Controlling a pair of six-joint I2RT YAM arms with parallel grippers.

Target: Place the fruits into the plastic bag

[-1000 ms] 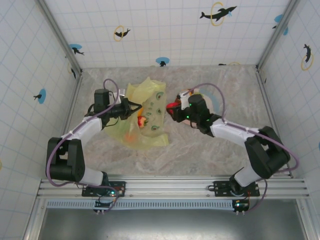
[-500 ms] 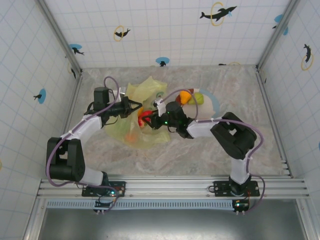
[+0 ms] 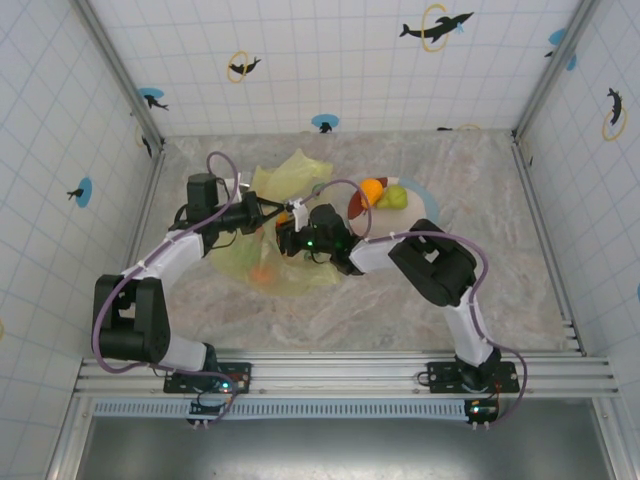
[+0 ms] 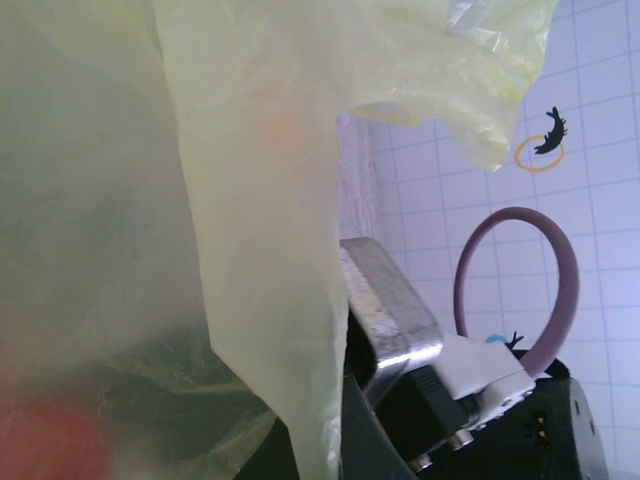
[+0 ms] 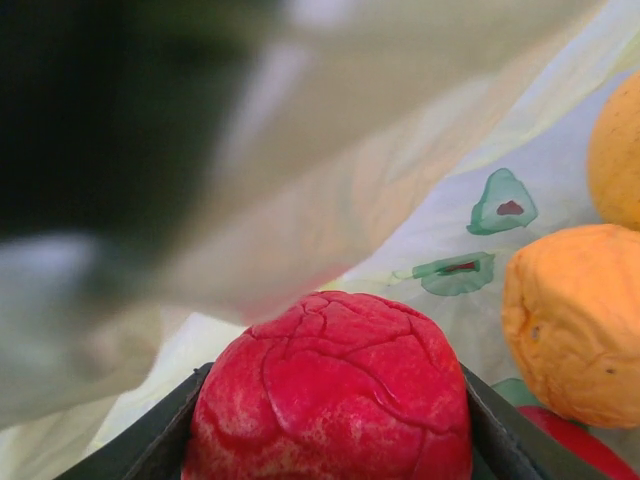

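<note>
The right tool (image 3: 289,238) sits at the mouth of the plastic bag (image 3: 300,275), grasping a red fruit (image 5: 330,400) between its dark fingers (image 5: 165,435). The fruit is rounded with no clear long axis, deep red mottled with paler pink, its skin creased by a web of fine wrinkles. Just past it, inside the bag, lie two orange fruits (image 5: 575,320), dull and slightly dimpled, on film that carries small green printed marks. A sliver of something red shows below the nearer one; what it is cannot be told.

The bag lies on the marbled surface (image 3: 420,300), thin, crinkled, translucent yellow-green. Its long axis runs slantwise from its near left end to a peaked far corner, and its opening faces right. Another orange shape (image 3: 262,272) glows through the film at the bag's near end.

The left tool (image 3: 262,211) is clenched on the bag's left rim, holding that edge raised; in the left wrist view the film hangs in folds.

Beyond the bag on its right, a round plate (image 3: 425,205) carries an orange fruit (image 3: 372,190) touching a yellow-green fruit (image 3: 396,197).
</note>
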